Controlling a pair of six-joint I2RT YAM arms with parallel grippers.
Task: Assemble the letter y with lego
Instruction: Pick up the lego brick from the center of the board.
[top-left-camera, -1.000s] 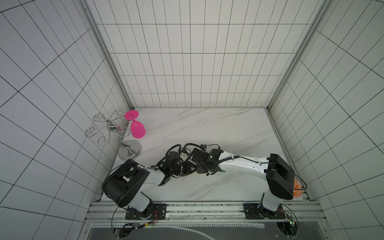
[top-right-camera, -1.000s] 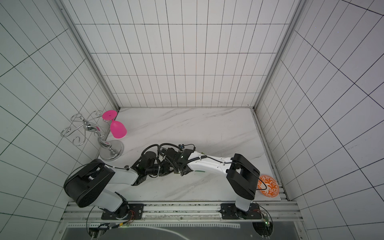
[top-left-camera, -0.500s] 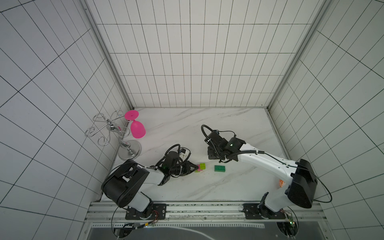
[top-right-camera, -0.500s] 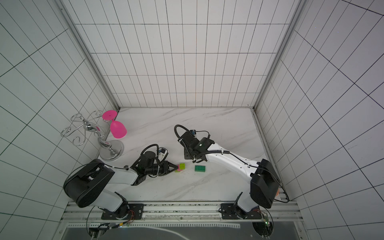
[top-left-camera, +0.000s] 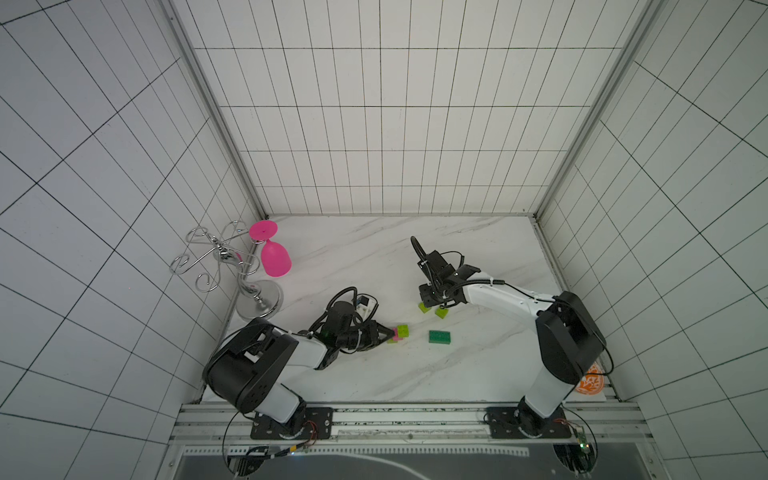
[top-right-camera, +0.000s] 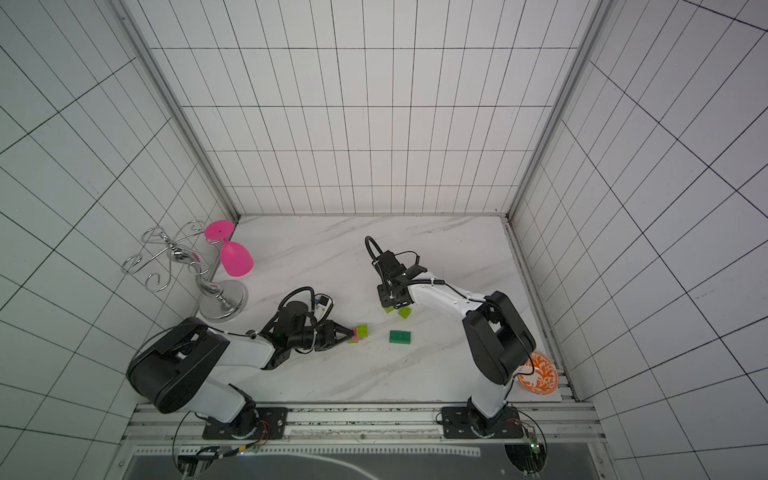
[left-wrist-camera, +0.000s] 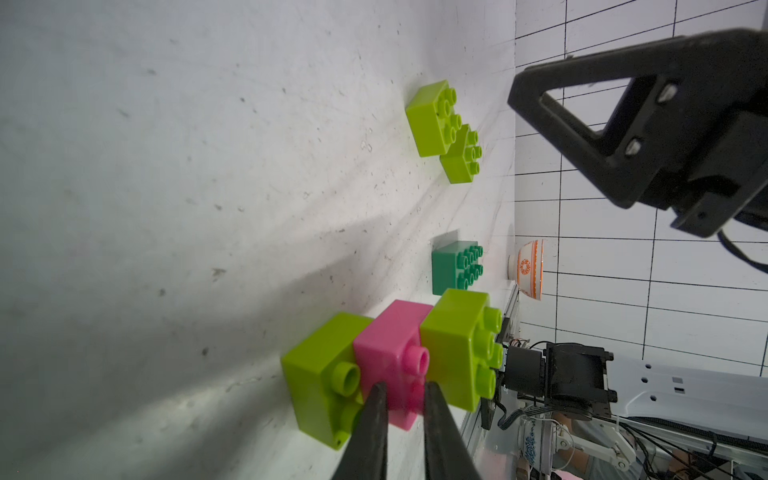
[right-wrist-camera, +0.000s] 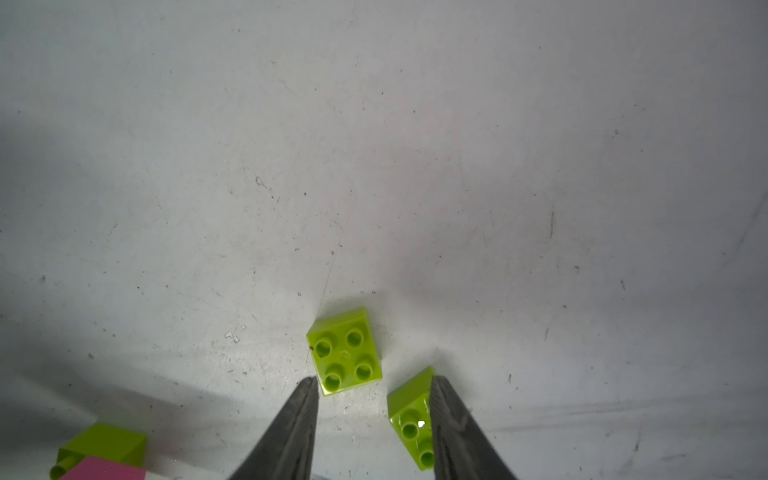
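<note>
Three lego bricks, lime (left-wrist-camera: 455, 345), pink (left-wrist-camera: 390, 345) and lime (left-wrist-camera: 320, 374), are joined in a row on the marble floor. My left gripper (left-wrist-camera: 404, 386) (top-left-camera: 390, 332) is shut on the pink one. The dark green brick (top-left-camera: 439, 337) (top-right-camera: 400, 336) lies loose to the right of them. Further back are two loose lime bricks (right-wrist-camera: 345, 351) (right-wrist-camera: 409, 415). My right gripper (right-wrist-camera: 372, 382) (top-left-camera: 432, 300) hangs open over them, and the second one lies on the floor below one finger (right-wrist-camera: 446, 415). No letter y is in view.
A pink goblet (top-left-camera: 274, 259) hangs from a wire rack (top-left-camera: 226, 257) at the left wall, above the rack's metal base (top-left-camera: 259, 299). An orange-patterned bowl (top-right-camera: 538, 376) sits at the front right corner beside the right arm's base.
The right arm has swung away from the joined row at the left gripper, back and to the right over the two loose lime bricks, and its jaws have widened. The left arm has not moved.
</note>
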